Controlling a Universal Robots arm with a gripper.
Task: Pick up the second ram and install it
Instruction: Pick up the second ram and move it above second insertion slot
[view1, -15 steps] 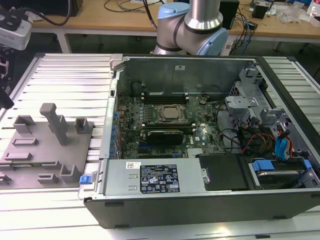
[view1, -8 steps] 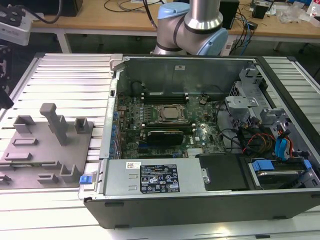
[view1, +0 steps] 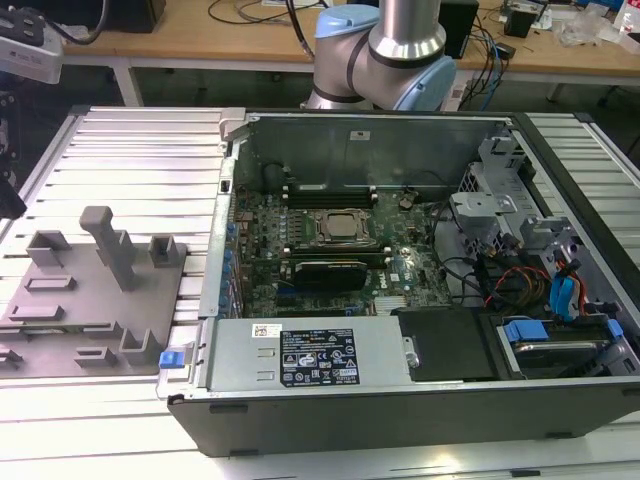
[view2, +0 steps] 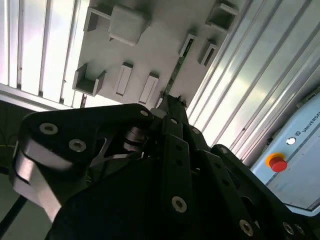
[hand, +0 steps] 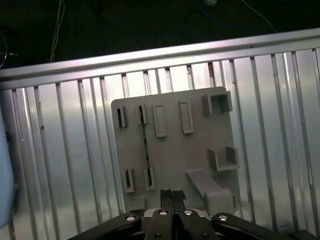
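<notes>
Gripper: in the first wrist view the gripper (hand: 172, 194) hung over the grey fixture plate (hand: 172, 150), apart from it.
Fingers: the two black fingertips (hand: 166, 195) were pressed together with no gap to speak of, and nothing was held between them.
Second ram: in both wrist views the thin green stick (hand: 145, 145) (view2: 176, 67) stood on its long edge in the plate, each end seated in a small slotted holder.
Ram relative to the hand: it lay beyond the fingertips and below them, not touching, running lengthwise away from them and slightly to one side of their line.
Nearest to the hand: the ram's near-end holder and a raised grey block (hand: 212, 187) on the plate.
Surface: the plate rested on a ribbed metal table (hand: 280, 125).
Open computer case (view1: 330, 425): in the exterior view it sat beside the plate, motherboard (view1: 330, 235) exposed.
</notes>
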